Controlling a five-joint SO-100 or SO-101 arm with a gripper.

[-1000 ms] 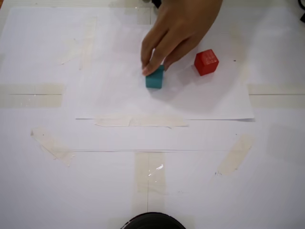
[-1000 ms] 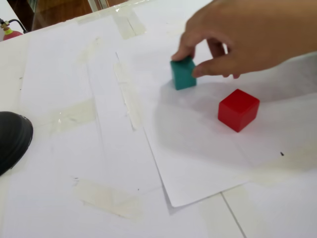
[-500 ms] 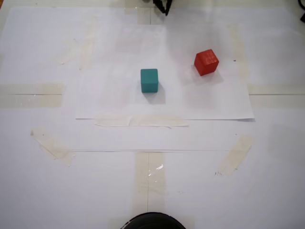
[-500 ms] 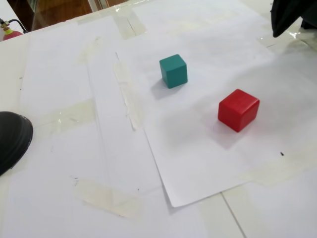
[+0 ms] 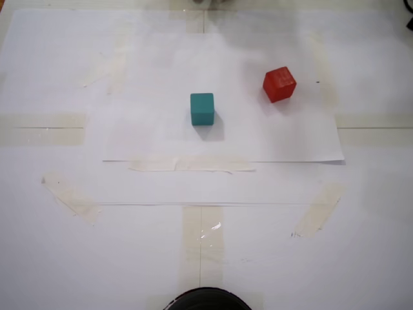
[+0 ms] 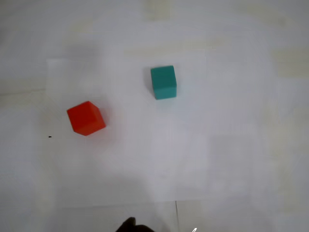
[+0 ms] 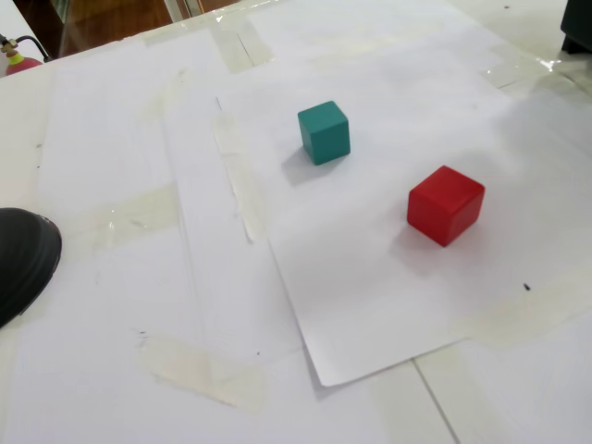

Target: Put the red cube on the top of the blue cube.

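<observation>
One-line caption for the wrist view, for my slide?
Red cube and blue cube sit apart on white paper, unstacked.

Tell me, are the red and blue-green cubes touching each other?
Apart. In both fixed views and the wrist view, bare white paper shows plainly between the red cube and the blue cube.

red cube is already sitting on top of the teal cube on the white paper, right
Not quite. Both fixed views show the red cube resting on the white paper beside the teal cube, apart from it, not on top. Both cubes are on the paper.
</observation>
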